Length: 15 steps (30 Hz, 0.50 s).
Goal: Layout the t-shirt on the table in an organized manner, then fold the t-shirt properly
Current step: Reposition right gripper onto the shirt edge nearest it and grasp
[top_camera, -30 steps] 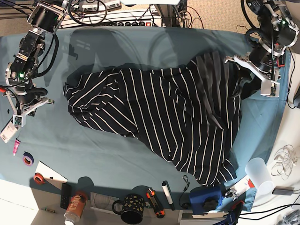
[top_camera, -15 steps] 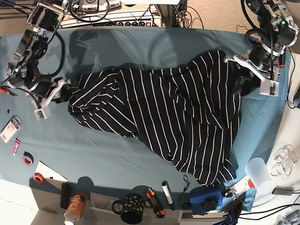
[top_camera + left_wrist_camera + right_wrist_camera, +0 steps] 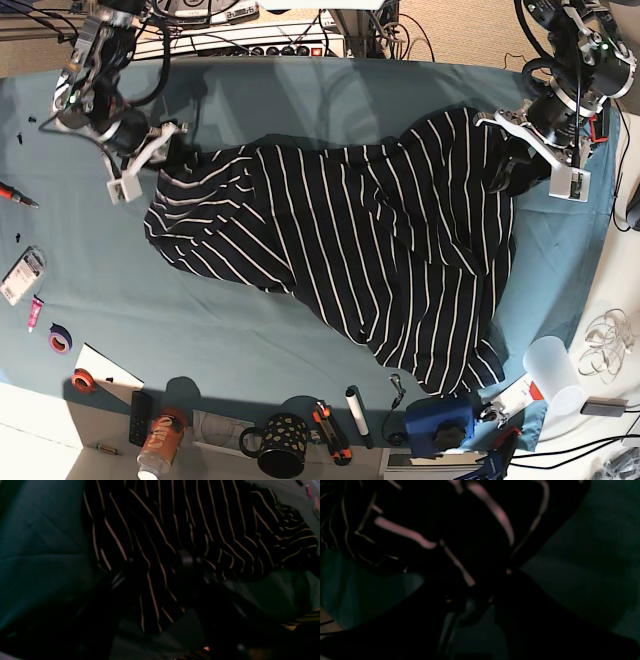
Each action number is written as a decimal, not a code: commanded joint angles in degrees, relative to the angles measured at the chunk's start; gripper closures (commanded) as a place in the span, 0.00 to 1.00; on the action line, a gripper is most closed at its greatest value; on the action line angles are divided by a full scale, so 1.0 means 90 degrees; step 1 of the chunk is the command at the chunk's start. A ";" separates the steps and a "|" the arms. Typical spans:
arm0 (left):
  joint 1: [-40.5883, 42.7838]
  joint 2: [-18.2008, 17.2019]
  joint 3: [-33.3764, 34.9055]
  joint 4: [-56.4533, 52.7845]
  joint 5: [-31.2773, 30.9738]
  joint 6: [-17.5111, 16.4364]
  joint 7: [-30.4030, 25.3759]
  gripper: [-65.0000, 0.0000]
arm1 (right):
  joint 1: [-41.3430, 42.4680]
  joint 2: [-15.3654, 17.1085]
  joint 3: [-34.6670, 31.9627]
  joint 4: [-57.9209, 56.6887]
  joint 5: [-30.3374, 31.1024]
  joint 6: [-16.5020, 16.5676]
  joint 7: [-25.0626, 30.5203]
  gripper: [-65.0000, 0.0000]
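Both pincers, left and right, hover over the t-shirt edges on the table

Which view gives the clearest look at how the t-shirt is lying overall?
The base view: the whole t-shirt shows, rumpled and slanting across the table. The left wrist view is dim and shows much of the striped t-shirt; the right wrist view is darker, with a few blurred stripes.
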 commanded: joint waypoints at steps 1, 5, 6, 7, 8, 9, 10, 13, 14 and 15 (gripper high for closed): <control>-0.0012 -0.0036 -0.0010 0.0102 -0.0109 -0.0029 -0.0134 0.65 | 0.0044 0.0087 0.0134 0.0112 0.0104 0.0031 0.0102 0.70; -0.0015 -0.0036 -0.0010 0.0102 -0.0109 -0.0029 -0.0143 0.65 | 0.0053 0.0090 0.0763 0.0114 0.0668 0.0031 0.0085 0.70; -0.0015 -0.0036 -0.0010 0.0102 -0.0109 -0.0029 -0.0143 0.65 | 0.0053 0.0092 0.0942 0.0114 0.0733 0.0031 0.0056 0.72; -0.0015 -0.0036 -0.0010 0.0102 -0.0109 -0.0029 -0.0143 0.65 | 0.0053 0.0092 0.1110 0.0114 0.0743 0.0031 0.0029 0.80; -0.0015 -0.0036 -0.0010 0.0100 -0.0109 -0.0029 -0.0143 0.65 | 0.0053 0.0092 0.1268 0.0114 0.0741 0.0031 0.0000 0.89; -0.0015 -0.0036 -0.0010 0.0100 -0.0109 -0.0029 -0.0146 0.65 | 0.0053 0.0090 0.1406 0.0114 0.0741 0.0031 -0.0029 0.98; -0.0015 -0.0036 -0.0010 0.0100 -0.0109 -0.0029 -0.0146 0.65 | 0.0053 0.0092 0.1525 0.0114 0.0741 0.0031 -0.0049 1.00; -0.0015 -0.0036 -0.0010 0.0100 -0.0109 -0.0027 -0.0143 0.65 | 0.0053 0.0092 0.1753 0.0114 0.0741 0.0031 -0.0075 1.00; -0.0015 -0.0036 -0.0010 0.0100 -0.0109 -0.0029 -0.0143 0.65 | 0.0051 0.0095 0.1797 0.0114 0.0741 0.0031 -0.0075 1.00; -0.0012 -0.0036 -0.0010 0.0100 -0.0109 -0.0029 -0.0143 0.65 | 0.0053 0.0095 0.1841 0.0114 0.0743 0.0031 -0.0068 1.00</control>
